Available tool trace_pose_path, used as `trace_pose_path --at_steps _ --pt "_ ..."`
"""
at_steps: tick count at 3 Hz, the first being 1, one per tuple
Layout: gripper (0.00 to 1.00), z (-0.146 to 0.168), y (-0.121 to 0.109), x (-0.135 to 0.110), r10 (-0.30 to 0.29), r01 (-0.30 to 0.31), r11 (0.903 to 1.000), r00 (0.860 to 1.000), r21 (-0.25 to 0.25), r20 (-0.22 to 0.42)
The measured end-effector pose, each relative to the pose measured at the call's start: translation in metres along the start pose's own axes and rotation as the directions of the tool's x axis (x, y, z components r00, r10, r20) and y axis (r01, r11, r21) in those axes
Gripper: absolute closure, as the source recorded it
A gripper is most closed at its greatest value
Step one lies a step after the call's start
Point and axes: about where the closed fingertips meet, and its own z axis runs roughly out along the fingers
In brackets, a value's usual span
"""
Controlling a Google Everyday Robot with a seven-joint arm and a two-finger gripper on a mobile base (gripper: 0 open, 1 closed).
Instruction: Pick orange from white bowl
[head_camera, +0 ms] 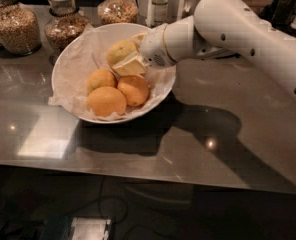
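Observation:
The pale yellow-green orange (118, 50) sits at the back of the white bowl (68, 66), which is lined with crinkled white paper. Three deeper-orange oranges (107, 100) lie in front of it in the bowl. My gripper (126, 54) reaches in from the right over the bowl's far rim. One finger (128, 65) lies along the front of the pale orange and the other (138, 36) behind it, so the gripper is closed on it. The white arm (238, 24) runs off to the right.
Glass jars of grains and nuts (15, 26) (63, 26) (118, 8) stand behind the bowl on the dark shiny counter (198, 134). A bottle (159, 3) stands at the back. The counter's front edge runs across below the bowl.

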Motion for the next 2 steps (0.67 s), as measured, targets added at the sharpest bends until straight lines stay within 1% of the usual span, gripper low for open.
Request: trace_pose_path --at_steps 1,2 --pt "1.0 -0.037 0.001 -0.013 -0.011 0.009 0.9996 0.997 0.028 0.077" --pt "1.0 -0.094 0.006 -0.049 -0.077 0.067 0.9958 0.983 0.061 0.168"
